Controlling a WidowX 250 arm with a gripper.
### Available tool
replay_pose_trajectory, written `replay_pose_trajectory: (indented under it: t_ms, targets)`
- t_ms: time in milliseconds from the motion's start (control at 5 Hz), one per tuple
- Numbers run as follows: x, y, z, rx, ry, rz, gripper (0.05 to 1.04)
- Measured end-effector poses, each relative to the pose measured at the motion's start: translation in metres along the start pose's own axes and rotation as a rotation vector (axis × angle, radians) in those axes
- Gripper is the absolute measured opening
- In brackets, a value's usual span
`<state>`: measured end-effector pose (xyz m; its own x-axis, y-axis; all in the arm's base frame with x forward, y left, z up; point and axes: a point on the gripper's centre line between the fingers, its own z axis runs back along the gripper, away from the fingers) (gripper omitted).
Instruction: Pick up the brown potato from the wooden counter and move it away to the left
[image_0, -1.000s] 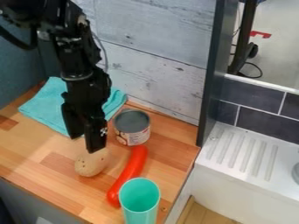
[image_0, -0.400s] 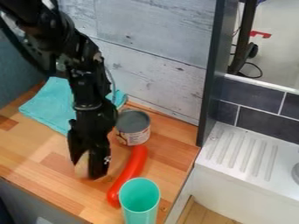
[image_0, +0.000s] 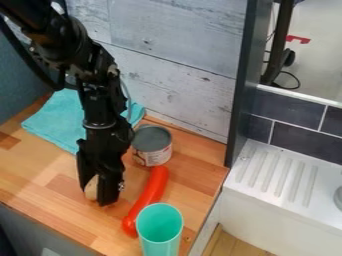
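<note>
Potato (image_0: 91, 190): at my hand (image_0: 95, 196) — the tabletop (image_0: 37, 172) likely steadies it
Grip: clamped or not — I cannot tell
Red sausage (image_0: 147, 196): just beside me

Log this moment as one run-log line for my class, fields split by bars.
gripper: down at potato, hold unclear | sausage: beside potato | can: upright | cup: upright, by sausage | cloth: behind gripper
</note>
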<state>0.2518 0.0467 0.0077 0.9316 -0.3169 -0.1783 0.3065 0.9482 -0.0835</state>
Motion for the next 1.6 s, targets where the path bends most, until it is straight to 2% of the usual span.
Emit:
replay_pose_trajectory:
  t_ms: [200, 400, 600, 800, 1000, 1200, 1600]
  targets:
    - [-0.001, -0.002, 0.003, -0.006, -0.017, 0.005, 0.622]
    - [-0.010, -0.008, 0.027, 0.013, -0.064, 0.007, 0.607]
    - [-0.034, -0.007, 0.061, 0.080, -0.099, 0.078, 0.607]
    - [-0.065, 0.008, 0.067, 0.133, -0.008, 0.214, 0.607]
    - [-0.101, 0.047, 0.050, 0.124, 0.035, 0.331, 0.607]
    - [-0.125, 0.077, 0.041, 0.173, 0.060, 0.390, 0.607]
    - [-0.128, 0.123, 0.020, 0.273, 0.077, 0.453, 0.607]
